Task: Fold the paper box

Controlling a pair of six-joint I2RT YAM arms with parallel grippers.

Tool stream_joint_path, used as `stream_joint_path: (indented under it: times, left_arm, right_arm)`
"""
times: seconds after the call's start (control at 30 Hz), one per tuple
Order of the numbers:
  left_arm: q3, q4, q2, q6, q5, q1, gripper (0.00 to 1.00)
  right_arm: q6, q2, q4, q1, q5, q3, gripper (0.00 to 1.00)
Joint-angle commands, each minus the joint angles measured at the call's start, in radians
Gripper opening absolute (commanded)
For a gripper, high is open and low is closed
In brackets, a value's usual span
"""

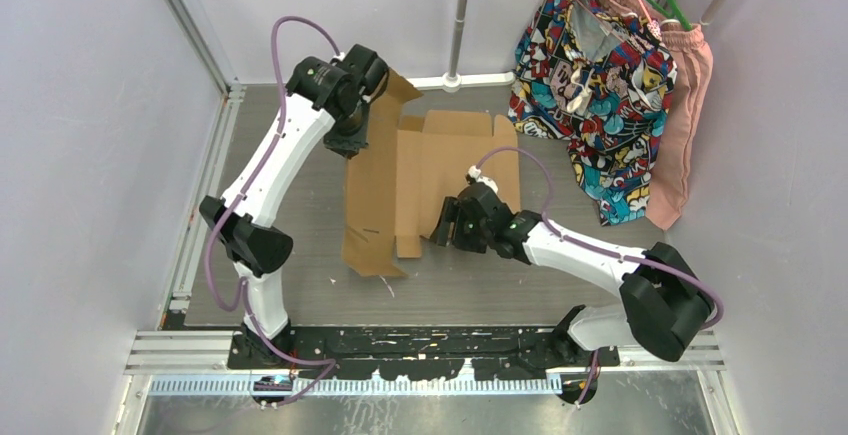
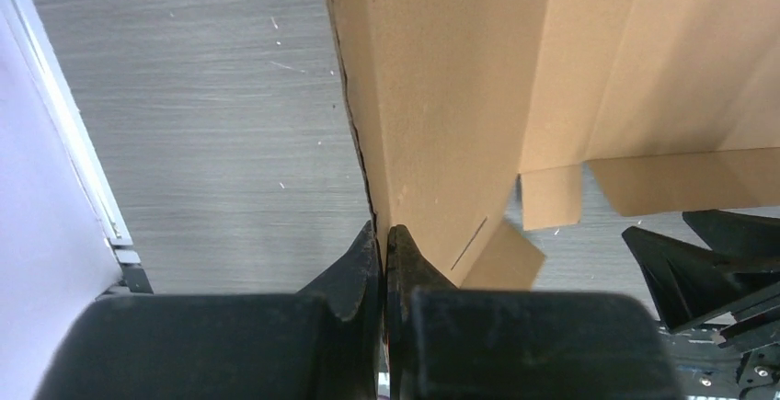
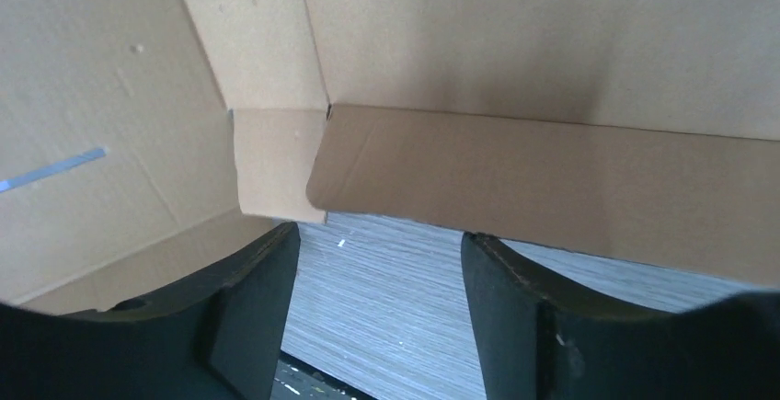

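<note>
The paper box (image 1: 440,180) lies mostly unfolded toward the far edge of the worktop (image 1: 300,295), about mid-width; its left panel is tilted up off the surface — apparently to start a side wall; the left gripper (image 2: 382,234) has its jaws pinched tight on that panel's edge, toward the far-left corner; the right gripper (image 3: 379,239) sits at the sheet's near flap, jaws spread wide, gripping nothing — possibly bracing the base, though contact is unclear.

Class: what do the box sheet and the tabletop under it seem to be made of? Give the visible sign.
The paper box: brown cardboard, matte, unprinted; creased fold lines, cut tabs. Likely corrugated, fluting unclear. The table: grey, fine streaked grain; perhaps laminate, uncertain.
</note>
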Motion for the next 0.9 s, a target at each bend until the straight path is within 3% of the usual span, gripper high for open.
stream_joint_path:
  times: [0.0,0.17,0.33,0.87]
  left_arm:
    - [0.068,-0.110,0.006,0.026,-0.099,-0.034,0.00]
    - [0.097,-0.135,0.041,0.024,-0.174,-0.070,0.00]
    - [0.089,-0.154,0.065,0.027,-0.237,-0.084,0.00]
    - [0.064,-0.107,0.126,0.118,-0.387,-0.165,0.00]
  right_arm:
    - [-0.036,-0.007,0.000,0.001,-0.047,0.091,0.74]
    - [-0.084,-0.029,-0.025,0.001,-0.056,0.127,0.76]
    - [-0.142,-0.024,-0.038,-0.020,0.012,0.140,0.72]
    - [-0.138,0.241,0.177,-0.036,-0.071,0.053,0.60]
